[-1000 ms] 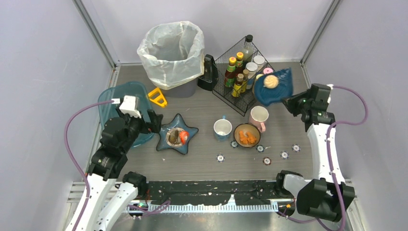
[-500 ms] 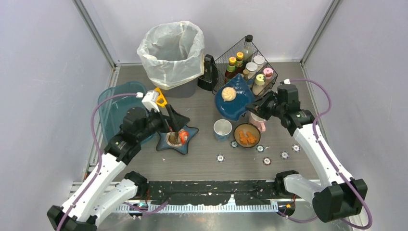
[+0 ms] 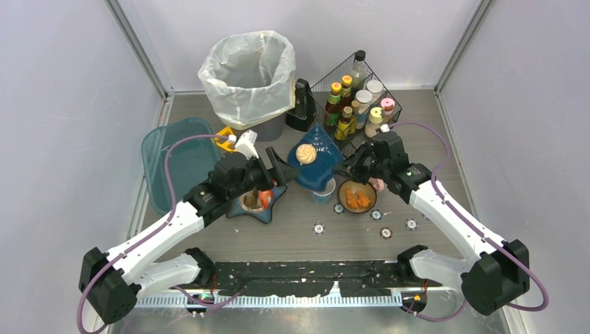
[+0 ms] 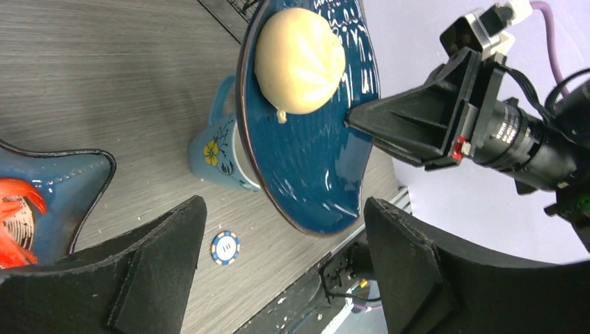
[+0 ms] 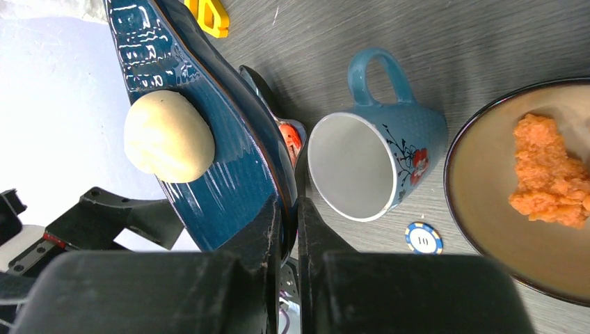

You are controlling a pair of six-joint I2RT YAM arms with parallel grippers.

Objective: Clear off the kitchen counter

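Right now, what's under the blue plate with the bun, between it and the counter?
The blue flowered mug stands on the kitchen counter beneath the held-up dark blue plate; the left wrist view shows it.

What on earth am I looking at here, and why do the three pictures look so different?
These are two robot arms bolted at the near edge of a kitchen counter. One picture looks down from above; the other two come from a camera on each wrist, close to the work. The right pincer is clamped on the rim of a dark blue plate, held tilted in the air with a pale bun on it. The left pincer is open, close to the plate, apparently not touching it. On the counter lie a star-shaped dish, a blue mug, a bowl of orange food and some poker chips. Around the edges stand a lined bin, a wire rack of bottles and a teal tub.
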